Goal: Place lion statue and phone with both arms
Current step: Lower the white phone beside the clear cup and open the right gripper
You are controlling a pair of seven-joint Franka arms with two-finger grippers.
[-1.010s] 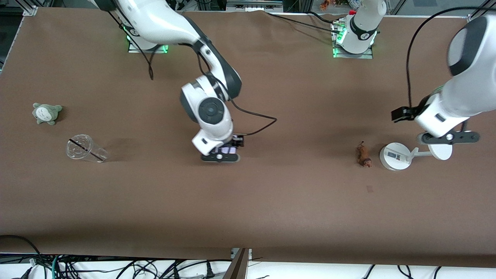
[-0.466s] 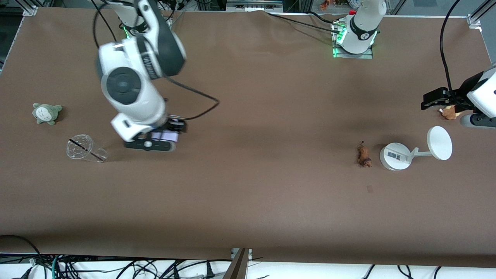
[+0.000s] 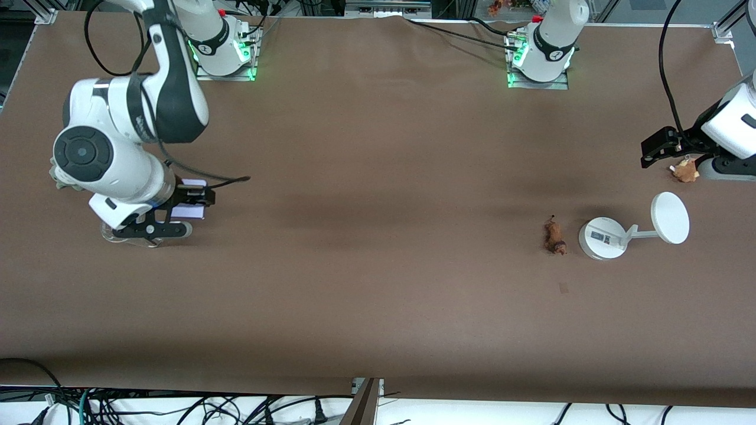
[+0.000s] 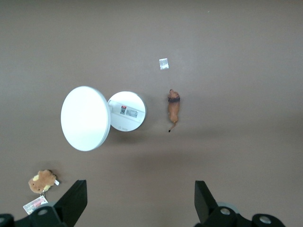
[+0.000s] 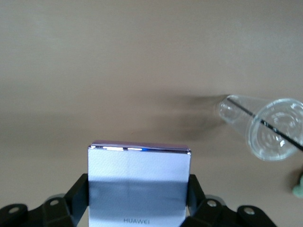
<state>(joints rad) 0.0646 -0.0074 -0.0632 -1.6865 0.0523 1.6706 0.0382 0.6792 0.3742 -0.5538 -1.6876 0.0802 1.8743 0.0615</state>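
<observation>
The right gripper (image 5: 139, 208) clamps the flat lavender-white phone (image 5: 139, 184) above the upright clear plastic cup (image 3: 127, 233); it should set the phone down flat, clear of that cup. The left gripper (image 4: 139, 205) hovers spread, empty, near the tan plush toy (image 3: 685, 171). The small orange-brown lion statue (image 3: 554, 236) lies beside the white round-based stand (image 3: 602, 238), so the left arm should descend centred over its slim body.

Left end effector (image 4: 137, 201) open, right (image 5: 137, 198) clamped
</observation>
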